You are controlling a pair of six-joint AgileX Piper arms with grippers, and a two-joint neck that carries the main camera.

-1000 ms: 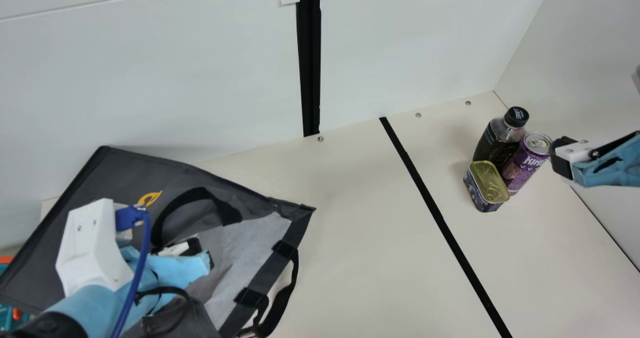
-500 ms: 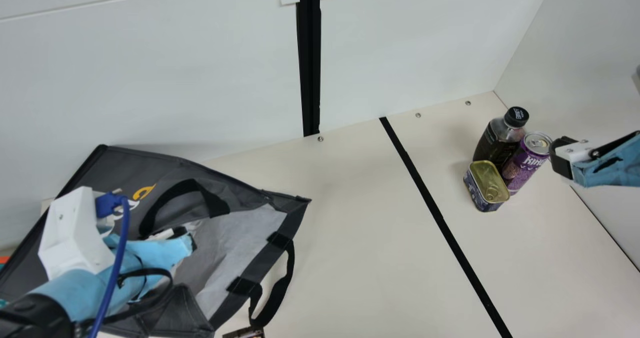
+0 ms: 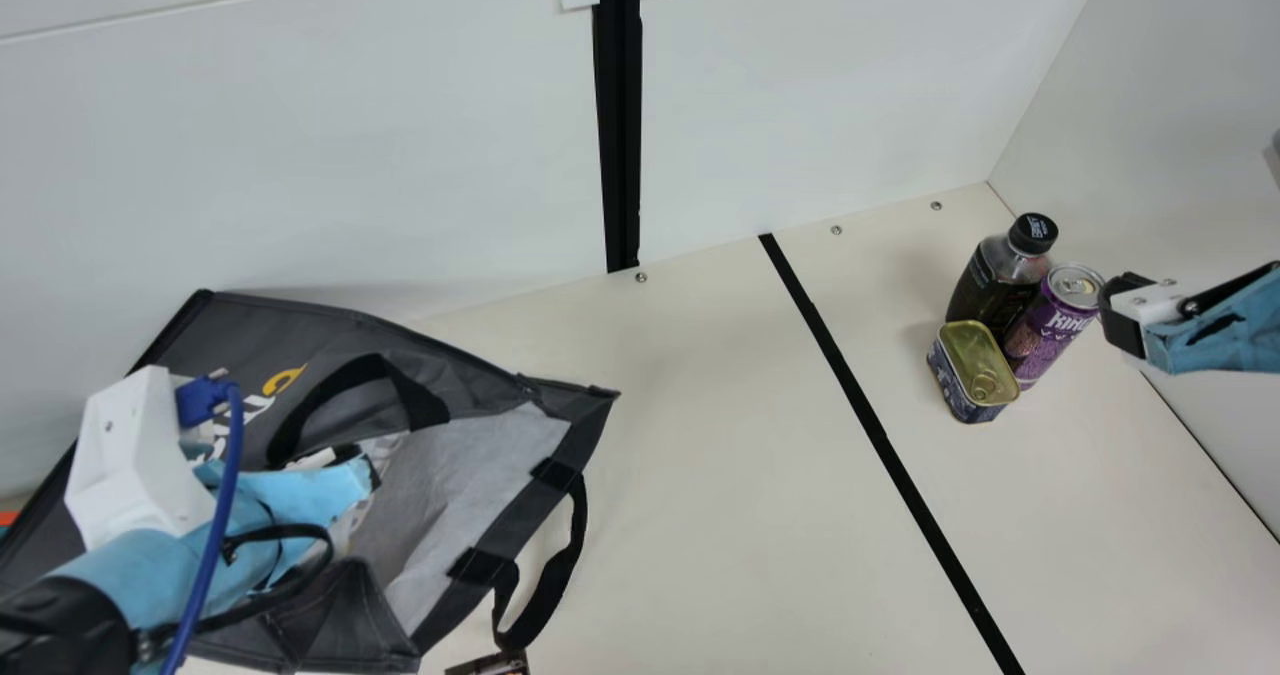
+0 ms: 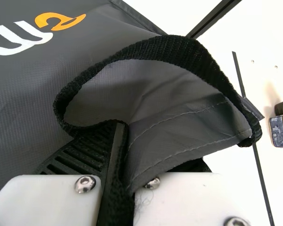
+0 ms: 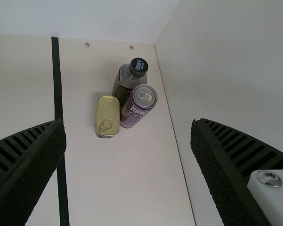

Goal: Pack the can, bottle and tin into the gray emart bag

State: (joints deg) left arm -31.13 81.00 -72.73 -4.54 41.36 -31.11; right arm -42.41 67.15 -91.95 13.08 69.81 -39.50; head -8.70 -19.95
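Purple can (image 3: 1048,333), bottle (image 3: 992,283), tin (image 3: 970,357) together

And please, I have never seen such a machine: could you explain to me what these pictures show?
This is a robot with two arms. The main view comes from a camera on its neck, between the arms; each wrist view comes from a camera on that arm's wrist. On the cream table are a bottle, a purple can and a tin, close together. The left gripper pinches the gray bag at a black handle. The right gripper is open and holds nothing.
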